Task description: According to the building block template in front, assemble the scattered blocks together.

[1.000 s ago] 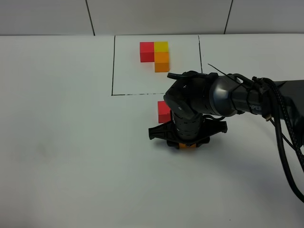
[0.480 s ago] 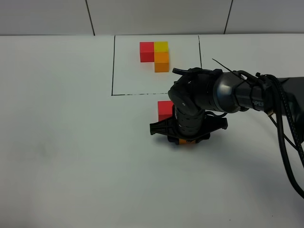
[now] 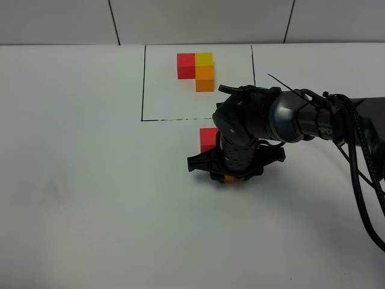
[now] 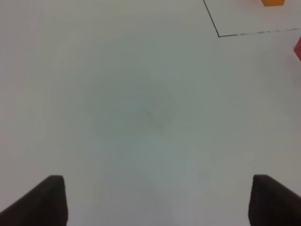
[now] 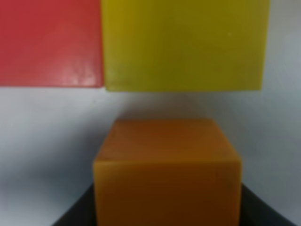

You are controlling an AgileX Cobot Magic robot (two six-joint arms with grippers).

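Right claw (image 3: 233, 178) grips orange cube (image 5: 167, 174); gap before yellow cube (image 5: 183, 44).

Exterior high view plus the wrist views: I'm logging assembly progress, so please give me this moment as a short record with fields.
template: red, yellow and orange cubes joined in an L, inside the marked square
red block: side by side with the yellow block, no gap seen
orange block: lined up with the yellow block, a strip of table between them
right claw: shut on the orange block
left claw: open over bare table, holding nothing
left to do: orange block against yellow block
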